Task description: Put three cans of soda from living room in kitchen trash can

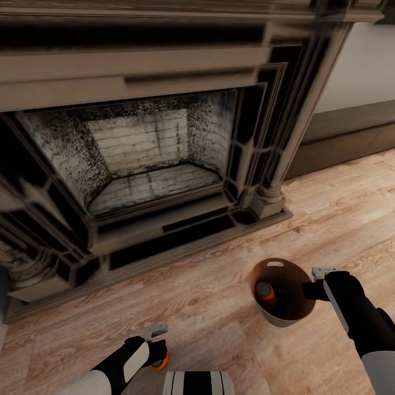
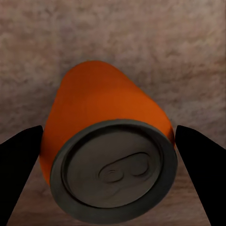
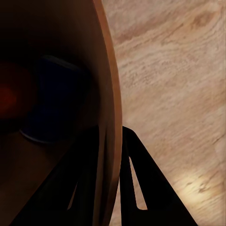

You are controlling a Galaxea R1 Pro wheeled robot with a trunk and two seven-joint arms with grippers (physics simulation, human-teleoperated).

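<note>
Bin (image 1: 274, 321) holding orange can (image 1: 265, 292), blue can (image 3: 54, 101), right tool (image 1: 316, 289) pinching rim

We note the copper-brown trash can (image 1: 281, 321) at lower right of the head view, tilted, slot handle at its rim. Inside: one orange can (image 1: 265, 292) and one blue can (image 3: 59, 101). A second orange can (image 2: 106, 150), grey-topped, sits at lower centre.

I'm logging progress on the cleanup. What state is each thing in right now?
Bin: tilted, held off the floor, rim pinched by the right hand.
Orange can in bin: inside, beside a dark can.
Orange can on floor: upright, gripped between the left hand's fingers.
Fireplace: unlit.
</note>
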